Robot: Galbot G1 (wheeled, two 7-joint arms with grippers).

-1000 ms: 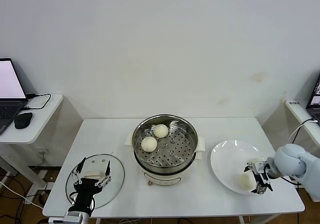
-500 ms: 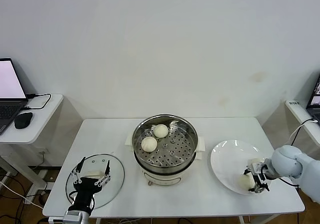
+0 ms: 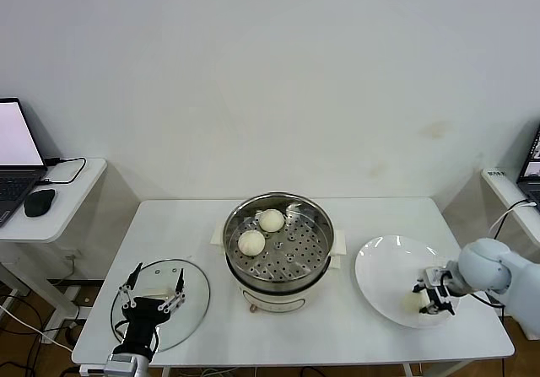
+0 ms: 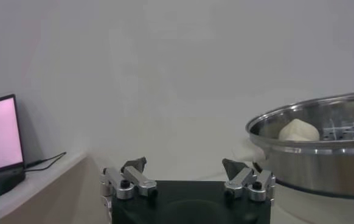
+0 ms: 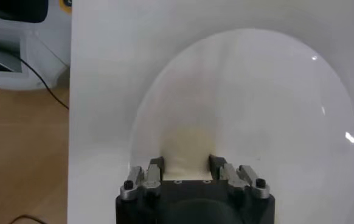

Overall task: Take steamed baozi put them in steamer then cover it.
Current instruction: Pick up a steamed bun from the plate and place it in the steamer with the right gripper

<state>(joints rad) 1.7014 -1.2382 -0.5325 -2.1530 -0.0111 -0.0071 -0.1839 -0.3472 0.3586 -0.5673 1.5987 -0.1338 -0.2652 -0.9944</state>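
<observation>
Two off-white baozi (image 3: 251, 242) (image 3: 271, 220) lie on the perforated tray inside the steel steamer (image 3: 317, 229) at the table's middle. A third baozi (image 3: 413, 300) (image 5: 185, 149) rests on the white plate (image 3: 384, 263) at the right, and my right gripper (image 3: 430, 296) (image 5: 184, 163) is shut on it, one finger pressed on each side. The glass cover (image 3: 196, 305) with its cream handle (image 3: 152, 293) lies flat at the front left. My left gripper (image 3: 153, 290) (image 4: 184, 165) hovers open over that handle, holding nothing. The steamer (image 4: 311, 146) with a baozi (image 4: 298, 129) shows in the left wrist view.
A side desk at the far left holds a laptop (image 3: 17, 153) and a mouse (image 3: 39, 201). Another laptop's edge (image 3: 531, 162) stands on a shelf at the far right. The plate sits close to the table's right front corner.
My right gripper has closed its fingers onto the baozi on the plate. The left gripper has stayed still over the cover.
</observation>
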